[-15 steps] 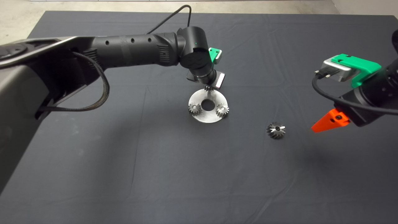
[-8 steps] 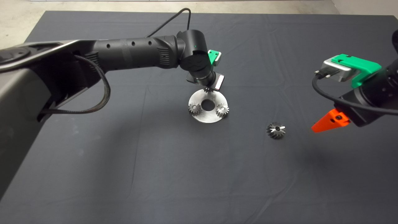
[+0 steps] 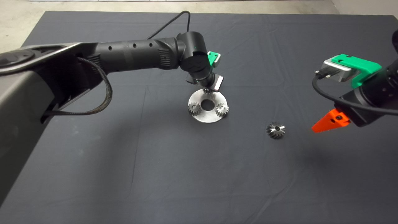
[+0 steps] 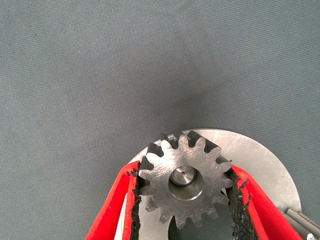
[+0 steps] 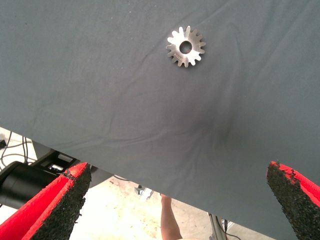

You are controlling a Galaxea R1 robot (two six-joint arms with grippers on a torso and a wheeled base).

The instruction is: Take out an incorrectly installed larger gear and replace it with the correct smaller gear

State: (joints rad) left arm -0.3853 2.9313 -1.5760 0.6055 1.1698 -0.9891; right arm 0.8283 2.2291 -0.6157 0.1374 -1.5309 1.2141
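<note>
The smaller gear (image 4: pixel 184 184) sits between the fingers of my left gripper (image 4: pixel 185 200) at the far edge of the round silver plate (image 4: pixel 265 155), and a pin shows in its centre hole. In the head view the left gripper (image 3: pixel 207 89) stands on the far rim of the plate (image 3: pixel 207 118), mostly hidden under its wrist. The larger gear (image 3: pixel 275 130) lies alone on the mat, to the right of the plate, and also shows in the right wrist view (image 5: pixel 186 46). My right gripper (image 3: pixel 326 123) hovers open to the right of it, with its fingers wide apart (image 5: pixel 180 200).
Two alike small gears with shiny pins (image 3: pixel 194 108) (image 3: pixel 222 109) sit on the plate either side of its centre hole. In the right wrist view the mat's edge shows, with floor, cables and a person's leg (image 5: pixel 170 220) beyond it.
My left gripper has moved slightly down and left with the smaller gear, closer onto the plate's far rim. The right arm and the larger gear have not moved.
</note>
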